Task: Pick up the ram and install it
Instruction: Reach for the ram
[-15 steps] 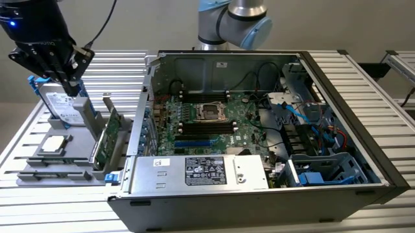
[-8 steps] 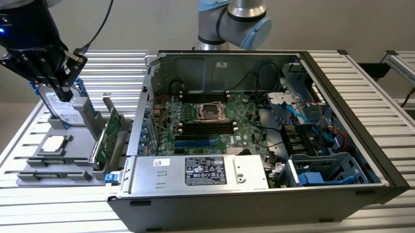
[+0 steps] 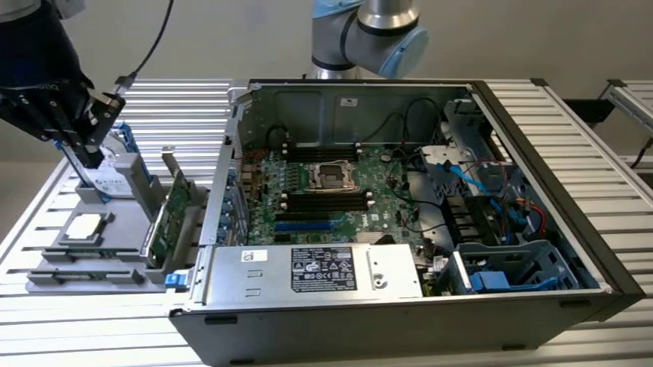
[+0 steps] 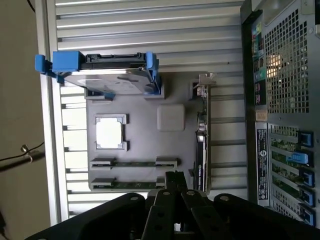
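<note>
Closed, seemingly empty gripper [image 4: 175, 177] hovered over the grey tray [image 4: 145, 142]; the ram [image 4: 134, 163] on it looked light, stiff and fragile, best pinched across its long edges.

An open computer case [image 3: 408, 329] lies on its side on the slatted aluminium table [image 3: 92, 336]. Inside the case are a green motherboard [image 3: 380, 187] with its CPU socket [image 3: 332, 176], a silver power supply [image 3: 316, 269] along one wall, and a blue drive cage [image 3: 510, 267] in a corner. Just beside the case, on the exterior view's left, a grey holder tray [image 4: 142, 145] carries a hard drive in a blue caddy [image 4: 105, 80], a CPU [image 3: 85, 226] and an upright expansion card [image 3: 168, 214] on the edge nearest the case.
</note>
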Motion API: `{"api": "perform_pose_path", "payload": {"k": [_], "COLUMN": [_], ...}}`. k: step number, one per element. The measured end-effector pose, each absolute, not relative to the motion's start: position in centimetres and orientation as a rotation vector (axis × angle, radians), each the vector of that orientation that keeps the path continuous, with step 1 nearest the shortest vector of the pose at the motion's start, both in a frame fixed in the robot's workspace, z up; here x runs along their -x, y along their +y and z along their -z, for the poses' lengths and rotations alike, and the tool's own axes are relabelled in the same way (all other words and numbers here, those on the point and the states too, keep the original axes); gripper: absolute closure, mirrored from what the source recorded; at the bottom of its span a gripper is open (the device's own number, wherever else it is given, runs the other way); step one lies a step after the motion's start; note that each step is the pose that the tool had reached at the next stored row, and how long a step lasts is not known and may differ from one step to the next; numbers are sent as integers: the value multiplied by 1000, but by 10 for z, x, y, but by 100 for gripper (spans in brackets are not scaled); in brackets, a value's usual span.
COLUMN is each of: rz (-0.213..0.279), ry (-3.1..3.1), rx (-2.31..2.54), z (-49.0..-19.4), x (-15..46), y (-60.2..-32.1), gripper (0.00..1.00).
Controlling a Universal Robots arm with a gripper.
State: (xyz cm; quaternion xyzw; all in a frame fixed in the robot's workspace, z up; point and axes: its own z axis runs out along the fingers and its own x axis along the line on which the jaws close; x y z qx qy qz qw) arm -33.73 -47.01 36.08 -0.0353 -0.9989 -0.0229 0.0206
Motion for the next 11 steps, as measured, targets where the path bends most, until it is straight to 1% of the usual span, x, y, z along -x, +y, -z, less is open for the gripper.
{"api": "perform_pose_path", "payload": {"k": [11], "rz": [71], "ry": [-3092], "rx": [103], "z": [-356], "x": [351], "y": [-481], "gripper": [89]}}
